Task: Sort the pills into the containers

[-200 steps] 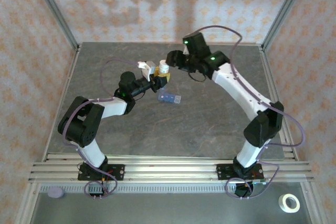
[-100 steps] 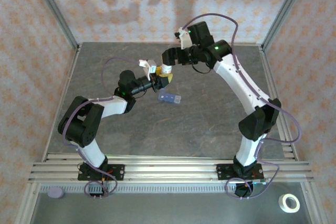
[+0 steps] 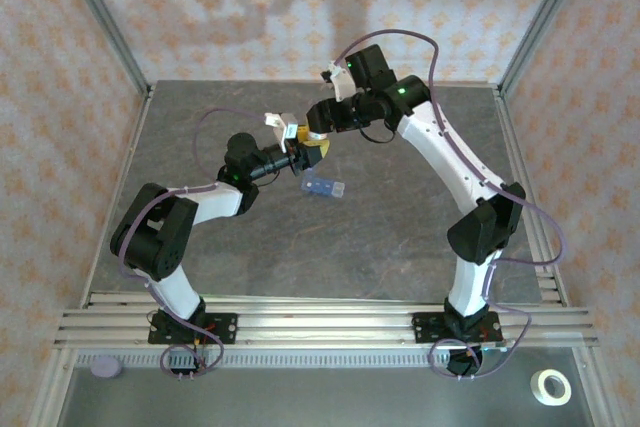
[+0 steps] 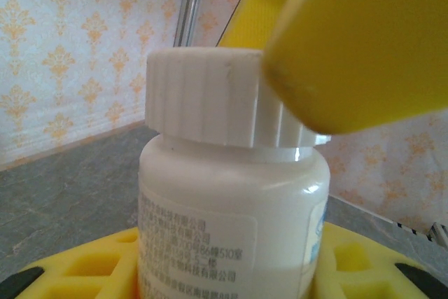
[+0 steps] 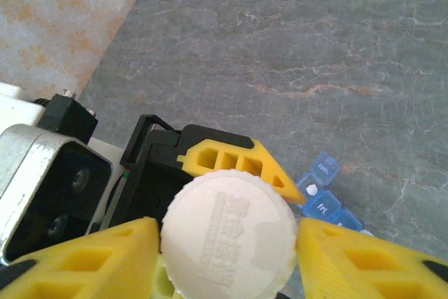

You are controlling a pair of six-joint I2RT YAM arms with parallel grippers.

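A white pill bottle [image 3: 313,134] is held upright above the table by my left gripper [image 3: 305,154], which is shut on its body [image 4: 231,222]; its yellow fingers [image 4: 84,271] flank the base. From above, my right gripper [image 5: 227,243] is closing on the ribbed white cap [image 5: 227,236], with a yellow finger [image 5: 91,264] on each side. One of those fingers [image 4: 364,40] meets the cap [image 4: 210,96] in the left wrist view. The blue translucent containers [image 3: 323,187] lie on the table just below the bottle, and a white pill [image 5: 311,190] sits in one compartment [image 5: 323,190].
The grey stone-look table [image 3: 400,237] is fenced by metal posts and patterned walls. A mounting rail [image 3: 320,322] runs along the near edge. On the ledge in front of it lie a tape roll [image 3: 549,387] and a purple disc [image 3: 107,368].
My right arm has swung left and its gripper has come over the bottle top and is closing on the cap. The left gripper and the bottle have stayed put.
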